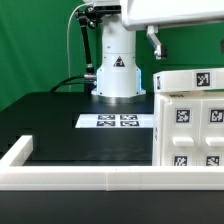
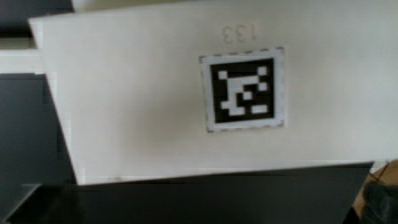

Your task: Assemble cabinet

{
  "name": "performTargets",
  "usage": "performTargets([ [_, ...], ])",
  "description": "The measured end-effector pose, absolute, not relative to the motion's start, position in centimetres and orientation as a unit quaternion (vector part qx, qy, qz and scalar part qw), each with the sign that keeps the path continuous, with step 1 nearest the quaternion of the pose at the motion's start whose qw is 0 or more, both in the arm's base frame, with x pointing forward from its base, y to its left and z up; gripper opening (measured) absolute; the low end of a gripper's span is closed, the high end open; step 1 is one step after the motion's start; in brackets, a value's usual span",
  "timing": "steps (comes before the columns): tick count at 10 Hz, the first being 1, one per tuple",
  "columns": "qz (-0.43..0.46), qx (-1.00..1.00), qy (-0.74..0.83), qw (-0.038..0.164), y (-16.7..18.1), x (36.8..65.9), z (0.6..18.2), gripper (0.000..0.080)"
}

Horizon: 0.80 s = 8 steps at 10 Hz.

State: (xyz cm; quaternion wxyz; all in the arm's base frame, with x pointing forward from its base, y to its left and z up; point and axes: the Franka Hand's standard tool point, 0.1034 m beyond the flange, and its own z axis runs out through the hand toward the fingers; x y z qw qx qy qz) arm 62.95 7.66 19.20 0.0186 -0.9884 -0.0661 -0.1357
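I'm hovering the gripper (image 1: 153,48), which is fully open, near the cabinet (image 1: 188,115), risking a misjudged descent knocking it askew.

White cabinet (image 1: 195,135) with black-and-white square tags (image 2: 242,92), black table (image 1: 60,115), white marker board (image 1: 118,121), green backdrop (image 1: 35,45)

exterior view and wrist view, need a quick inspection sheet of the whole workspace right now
surface: black table, low white rim along its near edge, marker board flat before the robot base
job's things: white tagged cabinet parts at the exterior view's right; white panel with one tag fills the wrist view
clutter: nothing seen
grippers: claw high up, cropped; fully open
cables: black cable beside the base
surroundings: green backdrop
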Motion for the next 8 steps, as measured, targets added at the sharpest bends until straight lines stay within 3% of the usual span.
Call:
performTargets([
  [4,-0.136,-0.971,-0.198,-0.006,7.36,63.05,19.25,0.0796],
  [8,-0.093,-0.896,-0.431,-0.051,7.52,62.66,19.21,0.0796],
])
